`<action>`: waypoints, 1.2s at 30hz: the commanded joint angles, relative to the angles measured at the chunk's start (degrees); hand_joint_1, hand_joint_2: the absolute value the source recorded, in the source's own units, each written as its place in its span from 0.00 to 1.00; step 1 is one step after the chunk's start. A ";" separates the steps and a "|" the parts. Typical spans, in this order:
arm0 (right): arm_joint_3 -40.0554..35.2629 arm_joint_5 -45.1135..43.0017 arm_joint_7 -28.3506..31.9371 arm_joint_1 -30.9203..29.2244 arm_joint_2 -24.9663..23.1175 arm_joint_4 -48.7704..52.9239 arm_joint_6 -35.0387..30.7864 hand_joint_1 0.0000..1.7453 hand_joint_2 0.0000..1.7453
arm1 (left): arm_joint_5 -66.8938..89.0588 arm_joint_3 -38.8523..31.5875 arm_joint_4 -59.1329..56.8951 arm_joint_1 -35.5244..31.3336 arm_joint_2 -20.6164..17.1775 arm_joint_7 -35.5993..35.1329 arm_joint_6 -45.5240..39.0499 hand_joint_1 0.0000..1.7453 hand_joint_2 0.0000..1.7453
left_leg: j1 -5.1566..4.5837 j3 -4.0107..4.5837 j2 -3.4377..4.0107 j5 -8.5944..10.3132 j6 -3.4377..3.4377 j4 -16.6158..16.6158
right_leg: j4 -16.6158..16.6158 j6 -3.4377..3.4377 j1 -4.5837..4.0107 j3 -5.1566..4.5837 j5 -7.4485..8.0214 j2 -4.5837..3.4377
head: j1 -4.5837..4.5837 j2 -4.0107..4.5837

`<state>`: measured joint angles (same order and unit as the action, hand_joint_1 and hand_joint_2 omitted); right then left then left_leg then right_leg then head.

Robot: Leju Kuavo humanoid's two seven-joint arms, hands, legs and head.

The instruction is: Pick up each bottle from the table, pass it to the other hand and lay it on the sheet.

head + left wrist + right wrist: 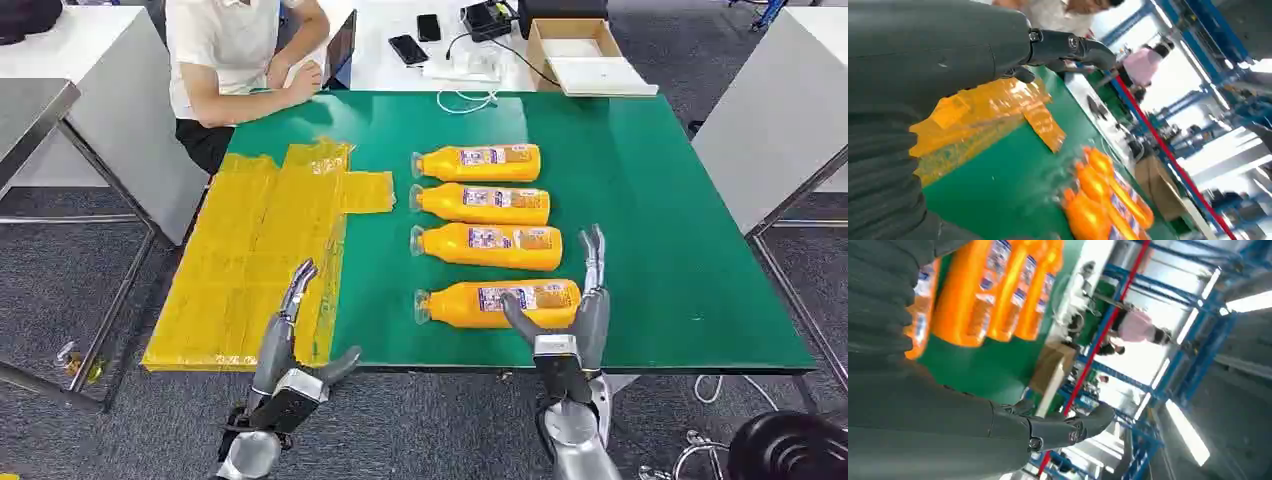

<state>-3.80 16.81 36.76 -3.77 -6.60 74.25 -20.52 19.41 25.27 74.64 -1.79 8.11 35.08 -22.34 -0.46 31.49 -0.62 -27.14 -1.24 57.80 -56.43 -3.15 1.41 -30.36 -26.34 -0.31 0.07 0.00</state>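
A green tabletop is filling the middle of the head view, standing on grey carpet between pale side tables. A white desk is butting against its far edge at the top of the frame, carrying two dark phones, a white cable and an open cardboard box. A person in a white shirt is sitting at the upper left corner, arms resting on the edge.

A crinkled yellow sheet is lying over the tabletop's left part. To its right, four orange bottles are lying on their sides in a column, caps pointing left: the farthest bottle, second bottle, third bottle and nearest bottle. Each is wearing a blue-and-white label; its writing is too small to read.

The right hand is hovering high over the nearest bottle's base end with fingers spread, not clasping it. The left hand is hovering over the sheet's lower edge, fingers apart and holding nothing.
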 commanded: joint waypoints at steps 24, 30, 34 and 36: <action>-8.01 26.07 -13.25 -9.51 7.43 -19.45 -11.36 0.00 1.00 | -2.89 -1.98 0.09 -1.07 0.13 -1.60 -1.60 0.00 1.00 | 0.07 -0.01 0.13 0.03 0.07 0.00 | 0.05 0.10 -0.07 0.01 0.08 -0.08 | 0.02 0.00; -8.02 26.10 -13.26 -9.35 7.31 -19.47 -11.53 0.00 1.00 | -2.88 -1.88 0.04 -0.91 0.20 -1.55 -1.58 0.00 1.00 | 0.04 -0.01 0.07 0.03 0.03 0.02 | 0.03 0.08 -0.05 0.02 0.04 -0.03 | 0.00 0.00; -8.02 26.10 -13.26 -9.35 7.31 -19.47 -11.53 0.00 1.00 | -2.88 -1.88 0.04 -0.91 0.20 -1.55 -1.58 0.00 1.00 | 0.07 0.01 0.08 0.04 0.04 0.03 | 0.04 0.12 -0.08 0.01 0.07 -0.02 | 0.00 0.00; -8.02 26.10 -13.26 -9.35 7.31 -19.47 -11.53 0.00 1.00 | -2.88 -1.88 0.04 -0.91 0.20 -1.55 -1.58 0.00 1.00 | 0.08 0.03 0.10 0.04 0.05 0.05 | 0.03 0.11 -0.09 -0.01 0.07 -0.04 | 0.02 0.00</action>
<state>-10.32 42.97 23.76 -10.27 -0.11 59.60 -32.35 16.44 22.95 76.91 -0.92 9.18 33.81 -24.09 -0.46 31.50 -0.62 -27.12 -1.28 57.83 -56.43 -3.17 1.41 -30.36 -26.32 -0.31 0.09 0.00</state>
